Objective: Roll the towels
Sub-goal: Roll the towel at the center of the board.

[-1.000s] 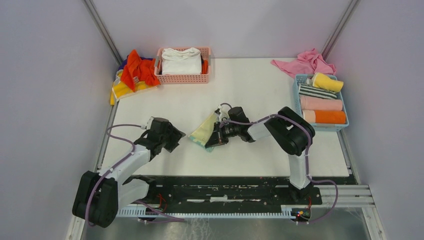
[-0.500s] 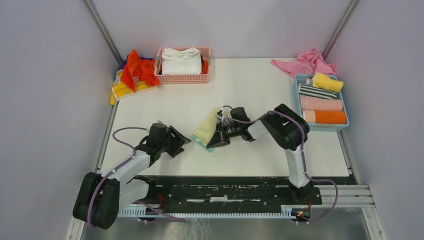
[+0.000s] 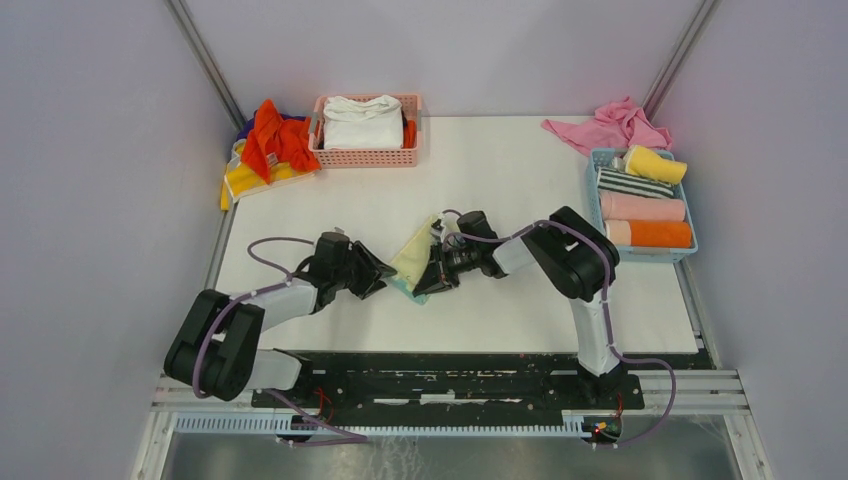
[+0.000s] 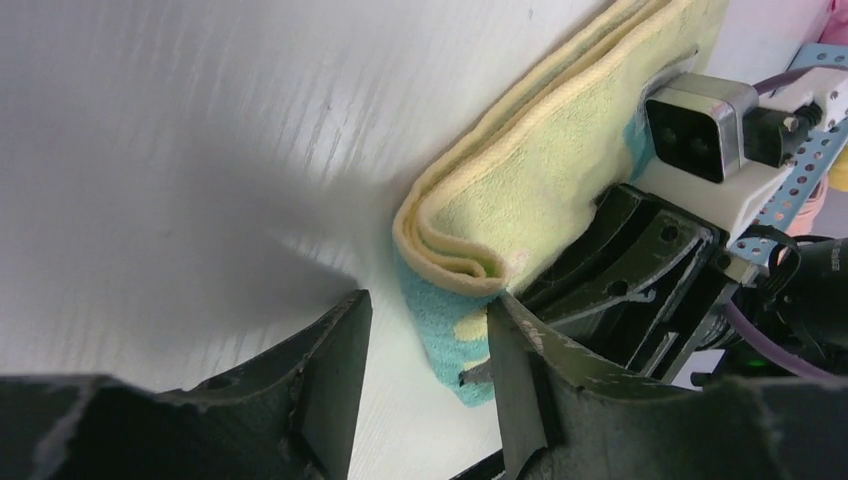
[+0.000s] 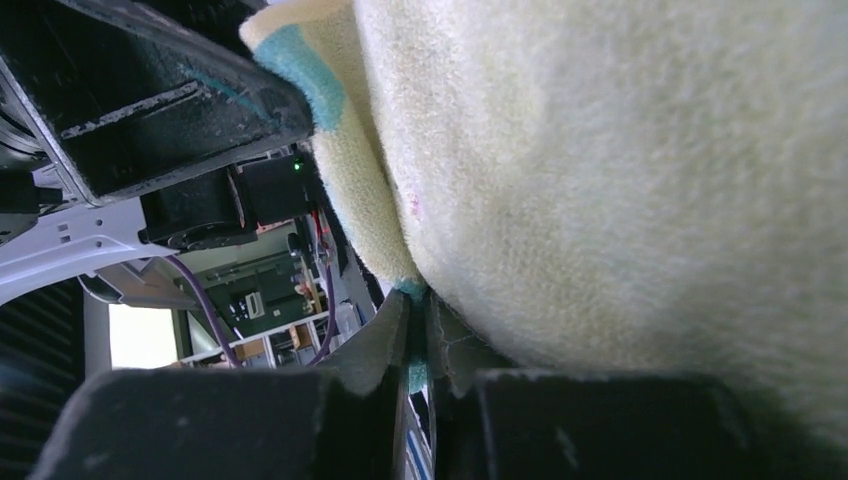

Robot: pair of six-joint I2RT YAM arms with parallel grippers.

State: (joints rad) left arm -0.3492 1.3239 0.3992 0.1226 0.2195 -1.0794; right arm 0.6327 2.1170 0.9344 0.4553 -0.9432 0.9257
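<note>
A pale yellow towel with teal patches [image 3: 411, 262] lies folded mid-table, one edge lifted. My right gripper [image 3: 428, 279] is shut on its teal edge; in the right wrist view [image 5: 419, 330] the thin teal hem sits pinched between the jaws and the yellow towel [image 5: 620, 170] fills the right half of the frame. My left gripper [image 3: 379, 276] is open at the towel's left end. In the left wrist view [image 4: 428, 345] the folded towel end [image 4: 470, 260] lies just beyond the gap between the jaws, with one fingertip [image 4: 510, 340] against the teal part.
A pink basket [image 3: 365, 150] holds a white cloth at the back. Orange, yellow and purple cloths [image 3: 268, 145] are heaped at the back left. A blue basket [image 3: 600, 200] at the right holds several rolled towels. A pink cloth [image 3: 610, 125] lies behind it.
My left gripper has moved a little to the right at the towel's left end. My right gripper has stayed shut on the towel, which has shifted slightly.
</note>
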